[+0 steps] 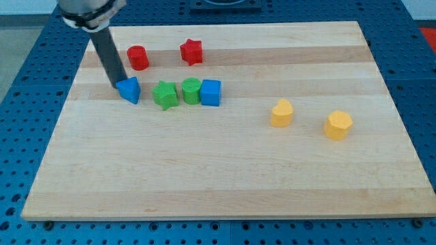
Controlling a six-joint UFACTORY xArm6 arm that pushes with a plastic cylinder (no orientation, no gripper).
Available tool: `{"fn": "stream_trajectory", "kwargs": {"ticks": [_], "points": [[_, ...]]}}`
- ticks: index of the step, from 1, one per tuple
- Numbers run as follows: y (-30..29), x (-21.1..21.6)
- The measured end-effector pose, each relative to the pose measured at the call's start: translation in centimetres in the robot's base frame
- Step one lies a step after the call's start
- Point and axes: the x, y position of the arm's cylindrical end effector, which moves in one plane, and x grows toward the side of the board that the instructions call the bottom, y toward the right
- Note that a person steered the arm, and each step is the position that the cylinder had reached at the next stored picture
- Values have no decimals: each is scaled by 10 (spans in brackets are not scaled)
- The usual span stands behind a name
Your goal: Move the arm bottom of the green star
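The green star [164, 94] lies on the wooden board [225, 170] in the upper left part of the view. My tip [118, 86] is at the left edge of a blue triangular block [129, 89], touching or almost touching it. The tip is left of the green star, about one block's width away, with the blue triangle between them. A green rounded block [191, 90] sits right of the star, and a blue cube [211, 92] sits against that block's right side.
A red cylinder [138, 57] and a red star [192, 52] lie nearer the view's top. Two yellow blocks [281, 113] [338, 125] lie at the view's right. The blue perforated table surrounds the board.
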Motion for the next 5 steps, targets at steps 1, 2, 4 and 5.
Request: {"fn": "stream_trajectory", "kwargs": {"ticks": [1,2,4,5], "points": [[7,1],[7,1],[-57,4],[-70,39]]}}
